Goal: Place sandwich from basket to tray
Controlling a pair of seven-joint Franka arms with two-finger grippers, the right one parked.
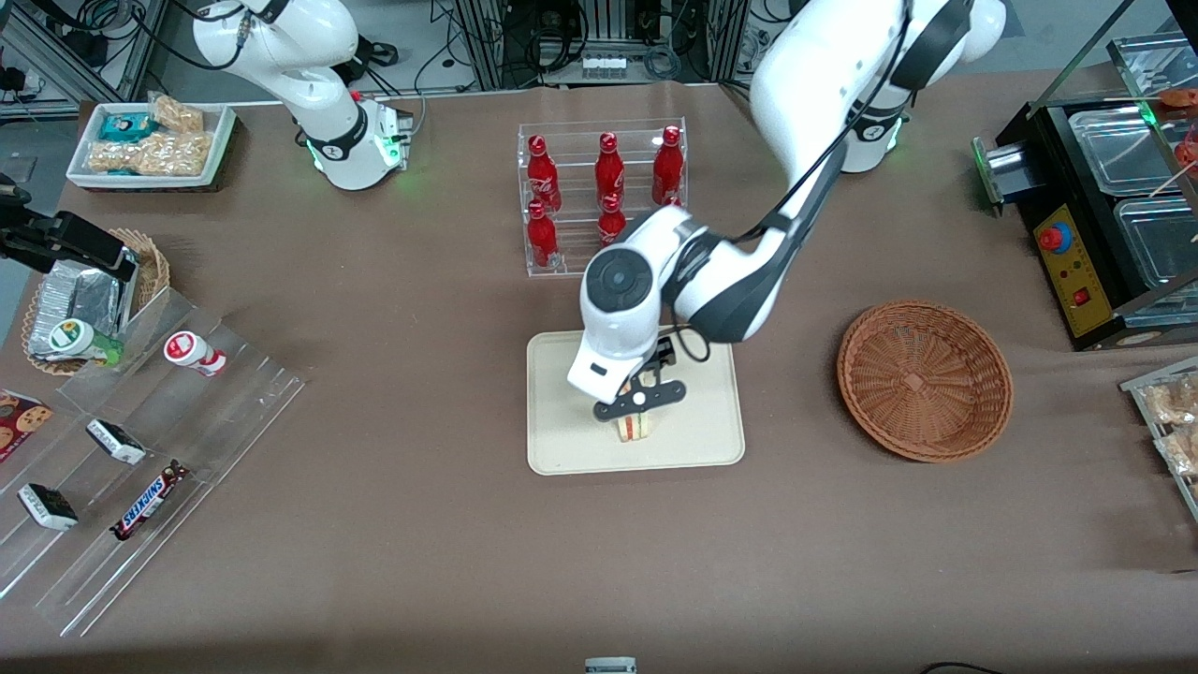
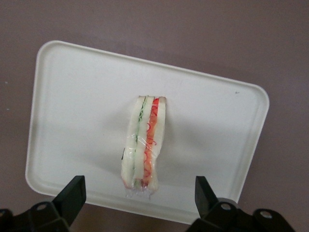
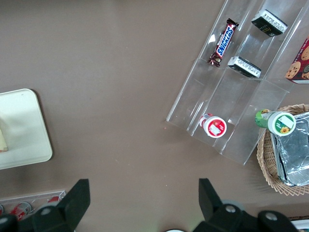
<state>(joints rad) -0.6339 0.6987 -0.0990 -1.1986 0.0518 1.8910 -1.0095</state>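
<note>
One plastic-wrapped triangular sandwich (image 2: pixel 144 147) with red, orange and green filling is lying on the single cream-beige rectangular tray (image 1: pixel 697 440). The left arm's black two-finger gripper (image 1: pixel 639 409) is moving well above it, fingers (image 2: pixel 72 195) spread and grasping nothing. One round reddish-brown wicker basket (image 1: pixel 925 379) is sitting toward the working arm's end.

In the front view the gripper (image 1: pixel 639 409) hides most of the sandwich (image 1: pixel 634 428); only its near cut edge shows. The arm covers the tray's (image 1: pixel 562 449) far rim. The wrist view crops the gripper's (image 2: pixel 137 193) body, showing only two spread fingertips (image 2: pixel 72 191).
</note>
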